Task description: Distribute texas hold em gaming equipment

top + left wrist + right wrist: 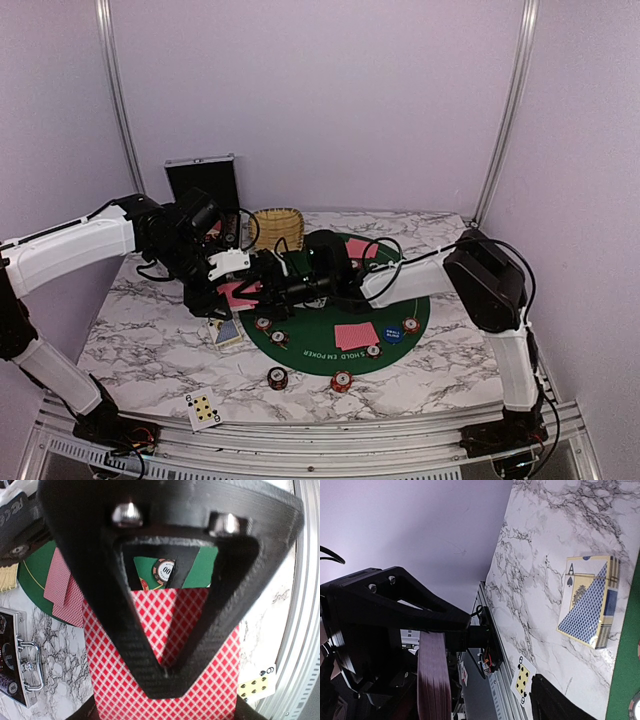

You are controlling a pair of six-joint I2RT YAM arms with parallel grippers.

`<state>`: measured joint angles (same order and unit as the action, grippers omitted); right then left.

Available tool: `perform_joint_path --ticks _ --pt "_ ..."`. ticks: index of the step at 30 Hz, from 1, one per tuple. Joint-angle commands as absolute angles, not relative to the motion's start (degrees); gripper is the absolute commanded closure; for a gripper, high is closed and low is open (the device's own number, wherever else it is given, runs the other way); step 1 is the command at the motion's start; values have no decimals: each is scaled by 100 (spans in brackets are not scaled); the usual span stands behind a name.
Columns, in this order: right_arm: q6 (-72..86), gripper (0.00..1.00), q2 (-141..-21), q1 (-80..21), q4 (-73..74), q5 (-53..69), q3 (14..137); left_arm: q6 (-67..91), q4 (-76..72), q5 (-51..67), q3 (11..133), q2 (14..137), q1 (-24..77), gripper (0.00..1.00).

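Clamping red-backed cards (125, 680), left tool (167, 645) partly open.

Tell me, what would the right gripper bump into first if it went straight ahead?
Probably the stack of red-backed cards pinched in the left gripper. The right gripper points at it from close by. Depth is hard to judge, so that's a best guess.
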<state>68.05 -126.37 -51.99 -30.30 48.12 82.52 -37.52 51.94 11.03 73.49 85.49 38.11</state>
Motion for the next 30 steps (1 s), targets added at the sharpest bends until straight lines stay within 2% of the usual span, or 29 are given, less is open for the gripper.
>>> perform_joint_path --ticks 1,4,10,18,23,30 --pt "6510 30 -12341 -5056 -2644 4667 7933 -3753 5168 1217 7503 8425 3812 98" --pt "6491 35 -12252 -5023 -2663 4680 7799 -3753 5168 1213 7512 8435 3814 98" --pt "6698 58 -12055 -4958 -2995 4757 7599 -3749 5168 1190 7506 8471 3812 98" --pt "6741 78 -11804 -4914 -3026 4809 7588 -3770 5168 1147 7495 8525 3814 98" --pt "6915 87 -11640 -4879 -3290 4828 7425 -3775 5168 1128 7506 8549 3814 98" --pt "7722 93 -11504 -4861 -4378 4878 7060 -3783 5168 1094 7505 8582 3814 98"
